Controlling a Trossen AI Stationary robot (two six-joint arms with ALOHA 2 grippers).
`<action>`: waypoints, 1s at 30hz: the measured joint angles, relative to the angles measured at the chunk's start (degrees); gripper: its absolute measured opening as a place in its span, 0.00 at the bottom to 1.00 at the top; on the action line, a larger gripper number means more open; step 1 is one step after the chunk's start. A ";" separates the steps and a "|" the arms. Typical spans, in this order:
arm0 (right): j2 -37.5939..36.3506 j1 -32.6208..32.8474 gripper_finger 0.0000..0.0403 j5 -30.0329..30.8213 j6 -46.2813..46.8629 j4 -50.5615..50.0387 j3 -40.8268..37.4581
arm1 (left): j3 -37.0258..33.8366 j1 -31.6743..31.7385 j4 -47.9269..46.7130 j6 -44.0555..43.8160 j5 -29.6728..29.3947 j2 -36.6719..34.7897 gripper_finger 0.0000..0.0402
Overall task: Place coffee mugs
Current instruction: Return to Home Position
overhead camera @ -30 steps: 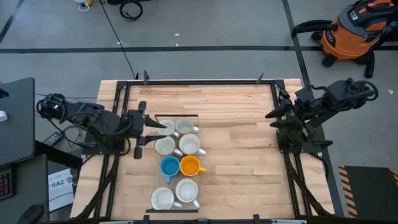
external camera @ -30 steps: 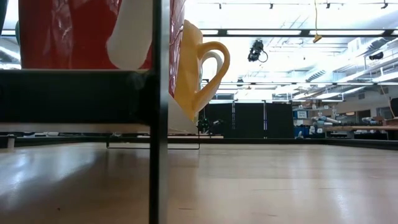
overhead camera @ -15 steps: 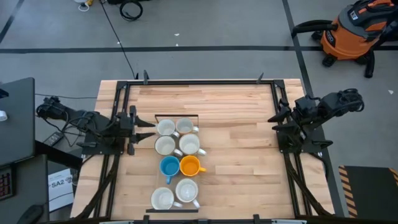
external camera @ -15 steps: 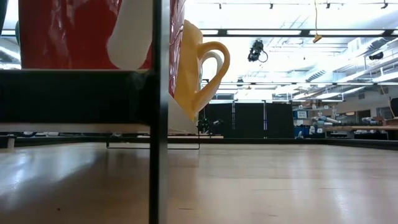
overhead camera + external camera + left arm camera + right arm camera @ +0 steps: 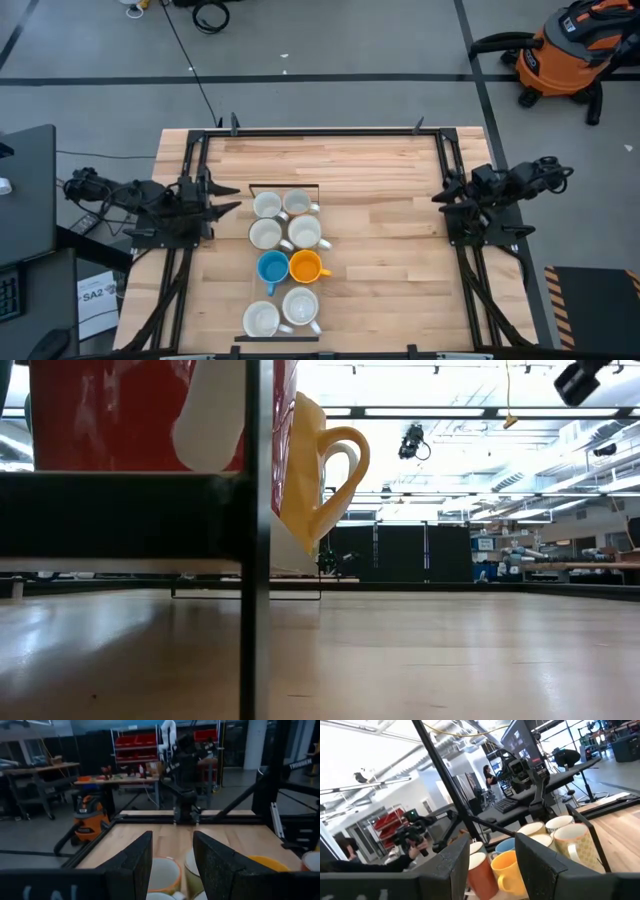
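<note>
Table: rack left of centre, long axis far-to-near, holds all the mugs, 2 columns x 4 rows. Count: 8 mugs, 6 of them white/cream, 1 blue mug, 1 orange mug. Arms: 2, one per side edge. The left gripper is just beside the rack's far end and points at it, fingers apart, empty. The right gripper is well apart across bare wood, also spread, empty. Left is nearer. Likely nothing left to place, and homing needs no reach.

Mugs stand in pairs on the rack.
</note>
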 joint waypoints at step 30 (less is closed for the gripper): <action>-3.31 -1.90 0.41 4.32 -0.49 20.14 -22.82 | -24.79 5.47 17.76 1.74 0.00 -18.20 0.37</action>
